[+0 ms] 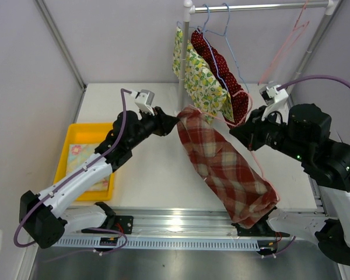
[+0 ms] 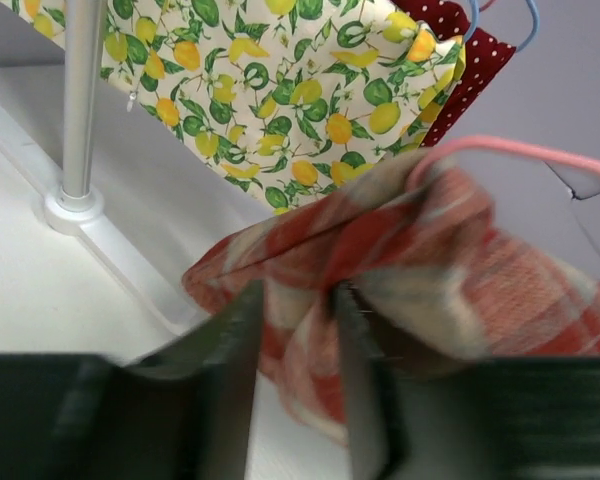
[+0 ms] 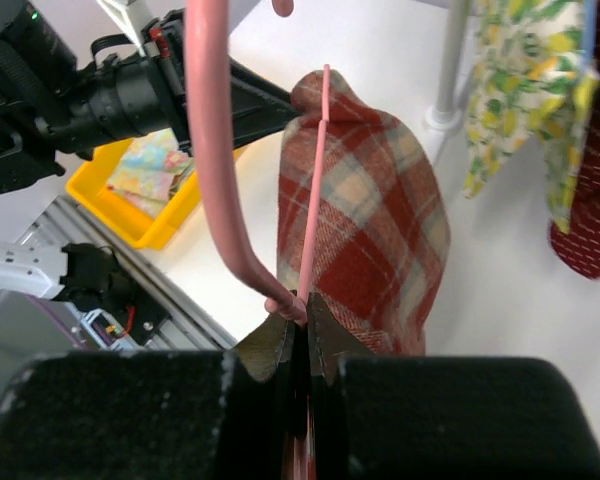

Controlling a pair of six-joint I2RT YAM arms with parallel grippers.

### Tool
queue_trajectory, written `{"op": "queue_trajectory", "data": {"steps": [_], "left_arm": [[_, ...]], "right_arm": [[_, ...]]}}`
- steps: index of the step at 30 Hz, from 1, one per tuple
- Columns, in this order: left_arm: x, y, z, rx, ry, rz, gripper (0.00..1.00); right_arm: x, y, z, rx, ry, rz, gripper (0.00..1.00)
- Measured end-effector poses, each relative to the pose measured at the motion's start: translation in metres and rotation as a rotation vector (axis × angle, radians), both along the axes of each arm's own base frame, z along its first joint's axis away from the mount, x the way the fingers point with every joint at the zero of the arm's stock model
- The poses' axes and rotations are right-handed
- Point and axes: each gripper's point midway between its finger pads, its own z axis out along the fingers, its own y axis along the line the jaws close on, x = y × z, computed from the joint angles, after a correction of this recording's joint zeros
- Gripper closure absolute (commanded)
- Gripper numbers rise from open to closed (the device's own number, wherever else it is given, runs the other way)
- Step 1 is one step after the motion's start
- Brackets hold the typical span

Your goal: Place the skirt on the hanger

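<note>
The red plaid skirt hangs slantwise over the table, its upper end threaded onto the pink hanger. My right gripper is shut on the hanger's wire and holds it up at the right of the skirt; in the top view this gripper is beside the skirt's upper part. My left gripper is at the skirt's top corner. In the left wrist view its fingers stand apart, with a fold of the skirt between them and the pink hanger poking out above.
On the rail behind hang a lemon-print garment and a red dotted one on blue hangers, plus a spare pink hanger. The rack post stands just behind the skirt. A yellow tray holding cloth sits at the left.
</note>
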Motion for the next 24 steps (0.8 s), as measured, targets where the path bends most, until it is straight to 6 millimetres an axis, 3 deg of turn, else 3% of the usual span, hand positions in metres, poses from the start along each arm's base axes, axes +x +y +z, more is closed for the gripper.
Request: {"op": "queue_trajectory", "data": {"steps": [3, 6, 12, 17, 24], "left_arm": [[0.0, -0.003, 0.001, -0.001, 0.007, -0.016, 0.51], [0.003, -0.009, 0.014, -0.006, 0.0, -0.034, 0.51], [0.006, -0.019, 0.042, -0.038, -0.032, -0.069, 0.5], [0.004, -0.023, 0.039, -0.03, -0.018, -0.092, 0.49], [0.0, -0.024, 0.033, -0.015, 0.008, -0.111, 0.49]], "right_arm": [[-0.003, -0.018, 0.008, -0.018, 0.001, -0.063, 1.0], [-0.005, -0.032, 0.015, -0.031, 0.006, -0.124, 1.0], [-0.002, -0.057, -0.006, -0.123, 0.087, -0.252, 1.0], [0.014, -0.069, -0.027, -0.207, 0.153, -0.378, 1.0], [0.04, -0.093, -0.032, -0.24, 0.167, -0.572, 1.0]]}}
